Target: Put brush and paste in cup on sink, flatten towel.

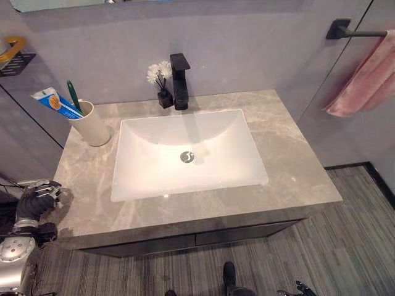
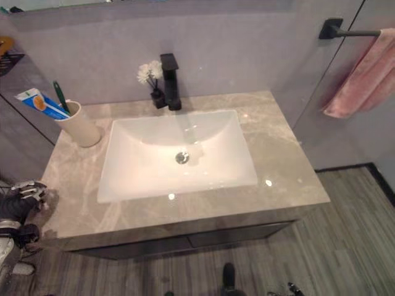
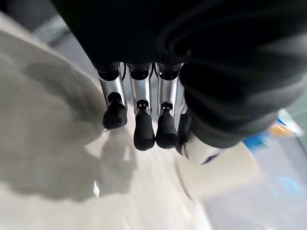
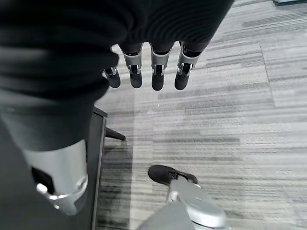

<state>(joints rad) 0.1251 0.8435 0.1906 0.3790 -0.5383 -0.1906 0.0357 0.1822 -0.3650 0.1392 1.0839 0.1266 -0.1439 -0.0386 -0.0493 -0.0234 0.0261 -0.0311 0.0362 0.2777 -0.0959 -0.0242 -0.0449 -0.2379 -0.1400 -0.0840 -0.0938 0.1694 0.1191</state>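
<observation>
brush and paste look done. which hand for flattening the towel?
Right, probably. The pink towel hangs bunched on the wall bar at the robot's right. The left hand sits at the counter's far left edge; the right hand hangs free over the floor, holding nothing.

Bathroom – sink (image 1: 247, 169) w/ faucet (image 1: 179, 81), towel (image 1: 365, 80) on rail.

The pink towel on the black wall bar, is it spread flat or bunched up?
Bunched. The pink towel hangs gathered in folds from the black bar, narrowing toward its lower corner rather than lying spread along it.
</observation>
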